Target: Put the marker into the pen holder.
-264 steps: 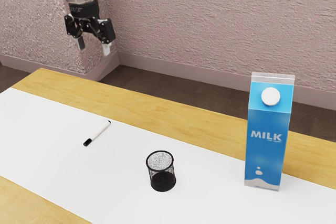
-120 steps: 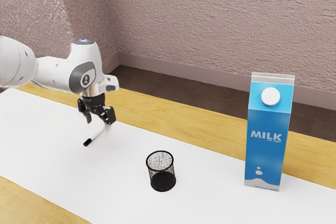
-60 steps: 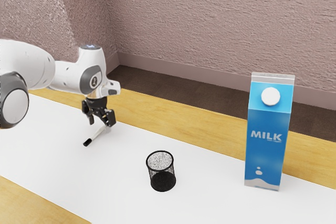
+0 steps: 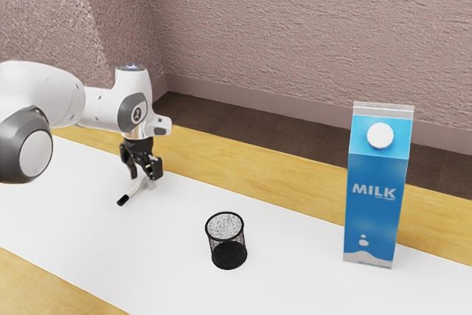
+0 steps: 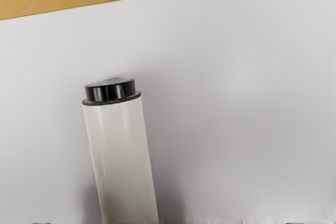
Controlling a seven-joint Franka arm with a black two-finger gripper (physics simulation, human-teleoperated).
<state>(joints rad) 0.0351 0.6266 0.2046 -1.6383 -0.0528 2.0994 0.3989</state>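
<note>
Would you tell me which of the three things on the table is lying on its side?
The white marker with the black cap, right by the hand: it lies flat, whereas the mesh pen holder and the milk carton both stand upright.

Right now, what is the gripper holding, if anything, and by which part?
Nothing is held: the gripper is open at the marker, its fingers standing apart.

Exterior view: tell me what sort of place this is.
Probably a plain indoor room set up for robot work: a rough pinkish wall with a baseboard rises behind a brown floor, and a robot arm reaches over a wooden table.
</note>
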